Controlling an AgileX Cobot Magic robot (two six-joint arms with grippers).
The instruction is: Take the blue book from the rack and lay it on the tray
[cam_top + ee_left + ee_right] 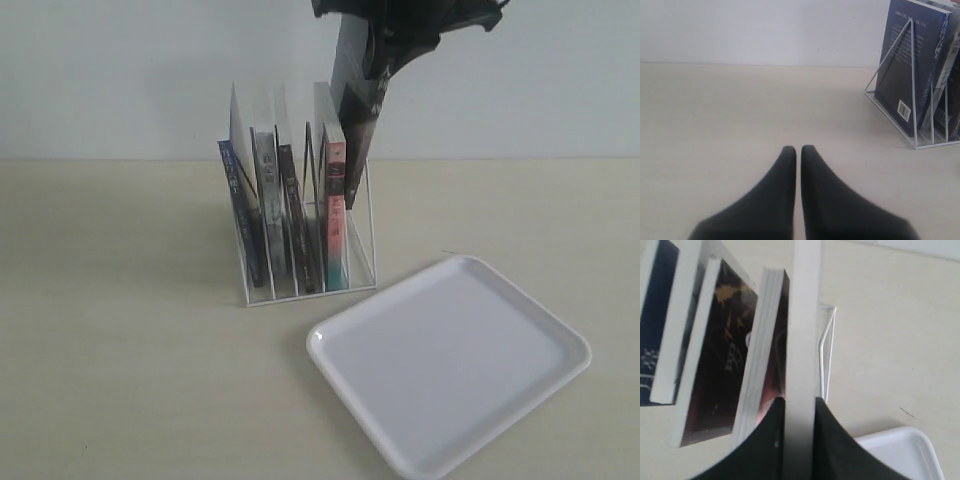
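The white wire rack (pixel 362 245) stands mid-table with several upright books. A book with a dark blue spine and blue cover (pixel 241 210) fills its leftmost slot and shows in the left wrist view (pixel 900 60). My right gripper (pixel 372 88) is shut on a dark-covered book (pixel 352 120) lifted above the rack's right end. The right wrist view shows only that book's white page edge (pixel 802 330) between the gripper's (pixel 800 402) fingers. The white tray (pixel 450 370) lies to the rack's front right. My left gripper (pixel 798 148) is shut and holds nothing, low over bare table left of the rack (pixel 912 90).
A pink-and-teal-spined book (pixel 335 215) and two dark books (pixel 290 215) stay in the rack. A corner of the tray (pixel 900 450) and a rack wire (pixel 826 350) show below the held book. A pale wall runs behind the table.
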